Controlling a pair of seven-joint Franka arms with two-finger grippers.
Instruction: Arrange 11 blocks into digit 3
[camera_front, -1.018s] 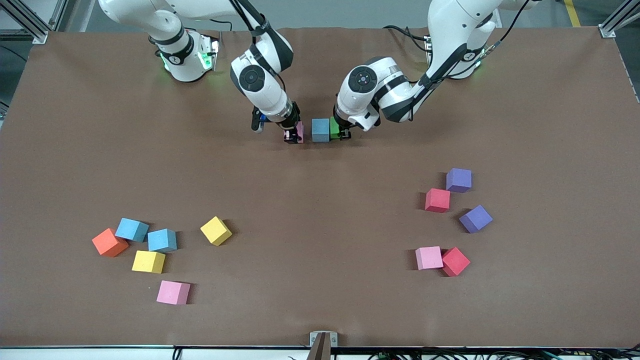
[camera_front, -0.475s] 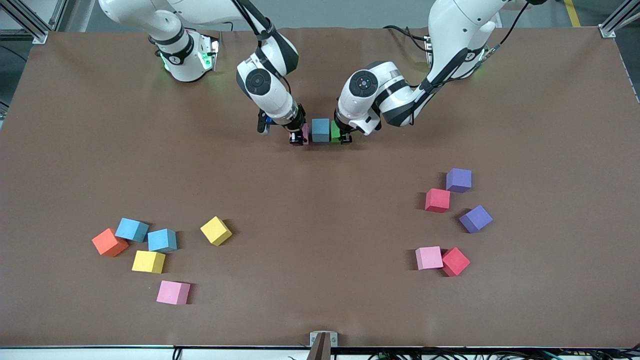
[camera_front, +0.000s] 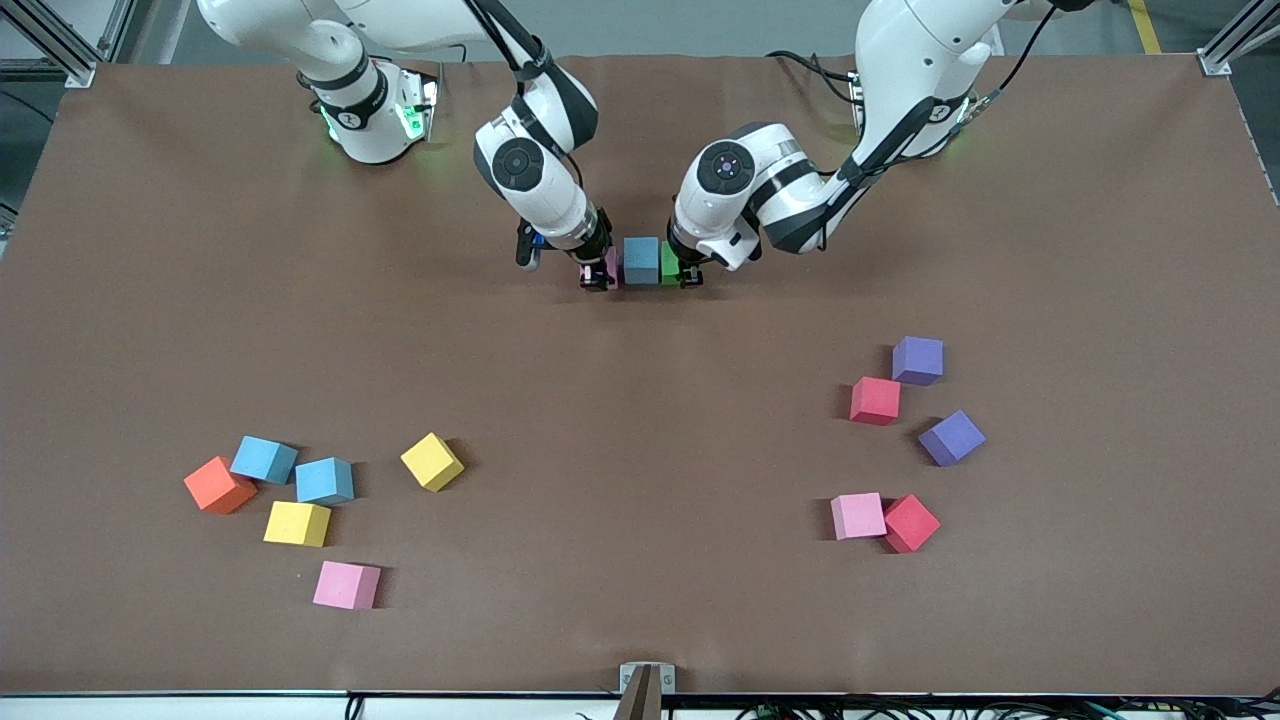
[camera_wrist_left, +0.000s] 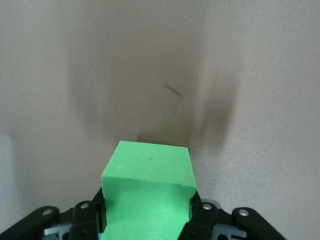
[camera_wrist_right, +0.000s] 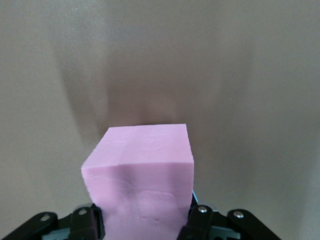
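1. Both arms have closed in on the blue block (camera_front: 641, 260) since a second ago.
2. Right gripper (camera_front: 597, 277) clamps the pink block (camera_wrist_right: 142, 175); left gripper (camera_front: 686, 275) clamps the green block (camera_wrist_left: 149, 192), flanking it on the surface (camera_front: 640, 400).

right gripper (camera_front: 597, 279): clamped on the pink cube (camera_front: 610, 266), closing in sideways at upper centre of the frame until that cube is sitting against the blue cube (camera_front: 641, 260).
left gripper (camera_front: 686, 276): holding the green cube (camera_front: 669, 263), edging in slightly against the blue cube's other flank.
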